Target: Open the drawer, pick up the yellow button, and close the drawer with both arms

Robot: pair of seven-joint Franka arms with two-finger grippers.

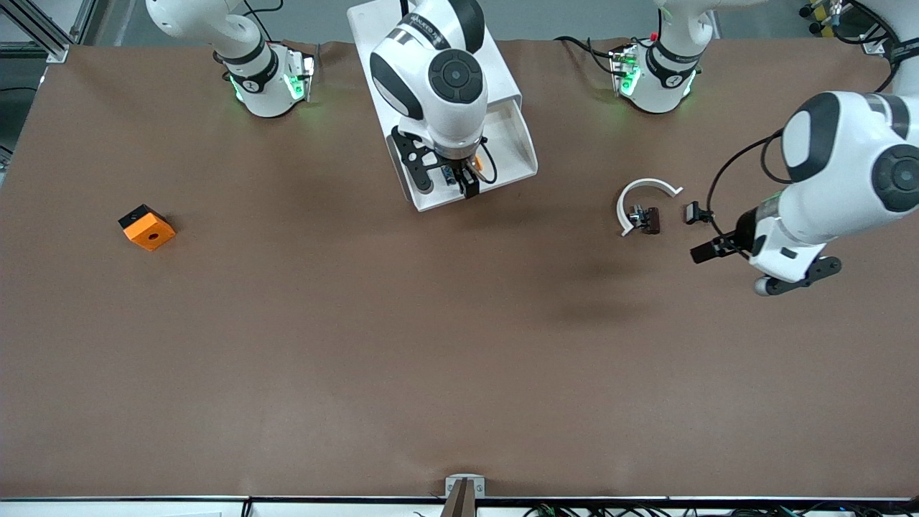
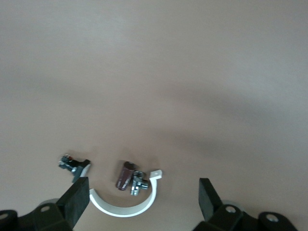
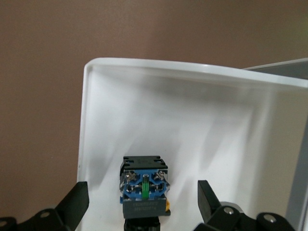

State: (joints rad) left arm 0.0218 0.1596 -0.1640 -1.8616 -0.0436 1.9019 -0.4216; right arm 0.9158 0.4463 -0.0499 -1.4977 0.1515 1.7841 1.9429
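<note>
The top drawer (image 1: 514,147) of the white cabinet (image 1: 365,32) stands pulled out toward the front camera. The button (image 1: 450,174) lies in it near its front edge; the right wrist view shows its blue and black body (image 3: 144,185) and a sliver of orange cap on the drawer's white floor (image 3: 159,115). My right gripper (image 1: 446,184) is down in the drawer, open, with one finger on each side of the button (image 3: 143,204), not touching it. My left gripper (image 1: 709,245) is open and empty, well above the table beside the clips (image 2: 143,202).
An orange square block (image 1: 147,227) with a round hole lies toward the right arm's end of the table. A white curved band (image 1: 641,189) with small black clips (image 1: 646,217) lies by the left gripper; it also shows in the left wrist view (image 2: 126,208).
</note>
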